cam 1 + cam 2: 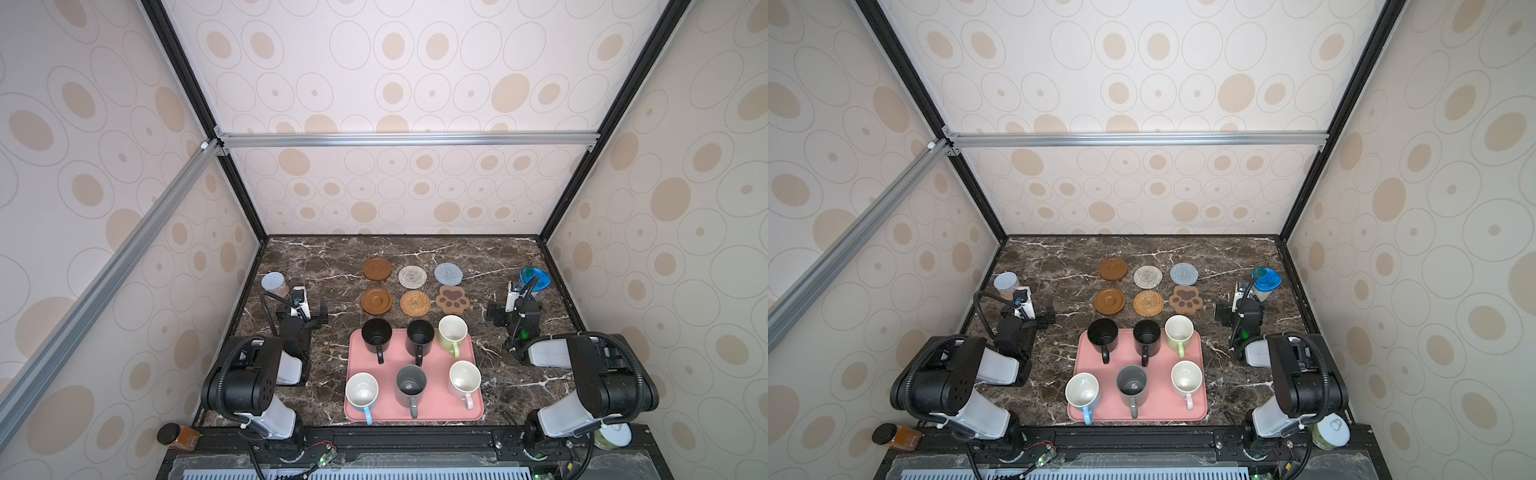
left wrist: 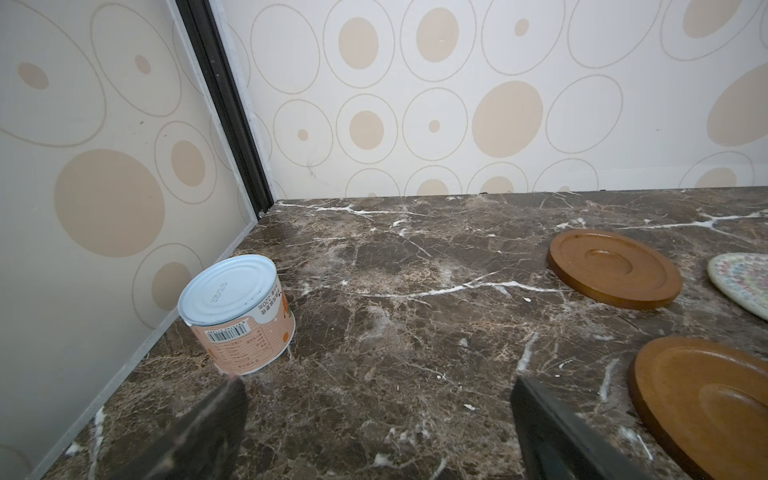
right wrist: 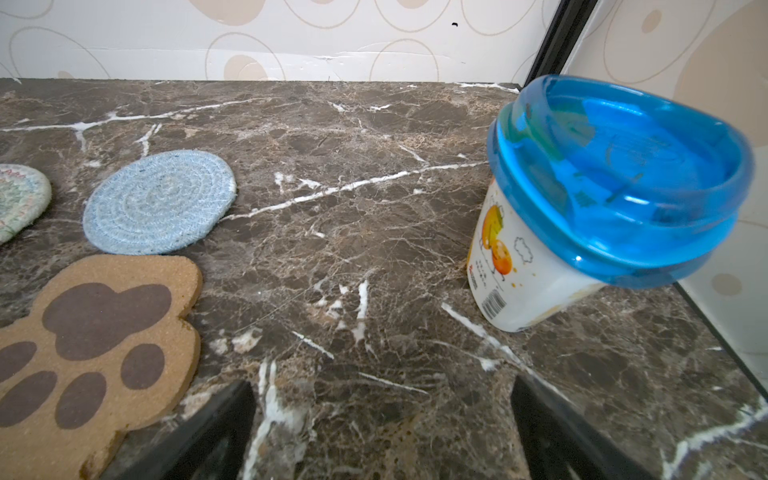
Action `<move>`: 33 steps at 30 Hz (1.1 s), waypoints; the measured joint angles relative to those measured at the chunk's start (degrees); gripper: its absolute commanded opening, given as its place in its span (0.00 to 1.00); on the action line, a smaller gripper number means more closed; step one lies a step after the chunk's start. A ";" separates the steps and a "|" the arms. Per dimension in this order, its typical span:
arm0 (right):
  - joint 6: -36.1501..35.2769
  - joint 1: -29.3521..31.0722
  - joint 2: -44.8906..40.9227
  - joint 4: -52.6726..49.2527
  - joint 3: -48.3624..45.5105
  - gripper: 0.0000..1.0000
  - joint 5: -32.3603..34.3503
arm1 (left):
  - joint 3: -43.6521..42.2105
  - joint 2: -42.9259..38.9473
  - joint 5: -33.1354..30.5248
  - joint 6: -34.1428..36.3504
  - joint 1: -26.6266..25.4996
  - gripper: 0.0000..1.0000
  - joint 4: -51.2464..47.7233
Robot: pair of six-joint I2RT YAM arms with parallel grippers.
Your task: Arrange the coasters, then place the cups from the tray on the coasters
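Closest in, the pink tray [image 1: 436, 401] sat on the counter [image 1: 316, 257] with all six cups [image 1: 410, 384] upright on it in two rows of three, handles pointing toward the front. A bit further back, the left gripper [image 2: 374, 432] and right gripper [image 3: 382, 432] sat low off to either side, jaws wide apart and gripping nothing. Just past the tray, the coasters [image 1: 414, 302] lay flat in a tidy two-by-three grid.

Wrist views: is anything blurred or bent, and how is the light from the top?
Left wrist view: the left pincer is out of focus, the can sharp but leaning. Right wrist view: the tub looks stretched and tilted, the right pincer blurred. Both top views: soft even light, a glint inside the grey mug.
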 measured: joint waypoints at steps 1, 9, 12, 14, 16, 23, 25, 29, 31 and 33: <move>0.00 0.00 0.00 0.02 0.00 1.00 -0.02 | 0.00 0.00 0.00 0.00 0.00 1.00 0.00; 2.51 0.00 -8.44 -20.50 8.76 1.00 4.00 | 3.52 -5.86 0.02 -0.79 0.00 1.00 -11.87; 4.85 0.00 -12.68 -33.40 17.97 1.00 5.14 | 13.66 -8.20 0.02 -2.89 -0.44 1.00 -25.20; 6.51 0.00 -15.04 -40.15 21.75 1.00 5.18 | 20.59 -8.31 -0.11 -4.33 -1.57 1.00 -32.61; 8.07 0.00 -17.88 -46.95 23.61 1.00 4.76 | 26.99 -8.02 0.00 -6.10 -3.54 1.00 -40.19; 10.45 0.00 -23.47 -63.10 23.74 1.00 0.31 | 49.81 3.08 0.50 -13.14 -12.50 1.00 -65.00; 11.02 0.00 -23.98 -66.62 23.82 1.00 -1.40 | 53.13 6.49 1.31 -14.67 -15.10 1.00 -70.12; 12.46 0.00 -23.96 -72.50 24.87 1.00 -5.25 | 57.11 12.35 4.13 -17.18 -18.78 1.00 -77.37; 13.38 0.00 -23.89 -74.84 25.79 1.00 -6.86 | 58.12 14.64 6.45 -18.60 -20.11 1.00 -79.58; 14.23 0.00 -23.78 -76.56 26.69 1.00 -8.17 | 58.75 16.31 9.09 -19.93 -21.00 1.00 -81.18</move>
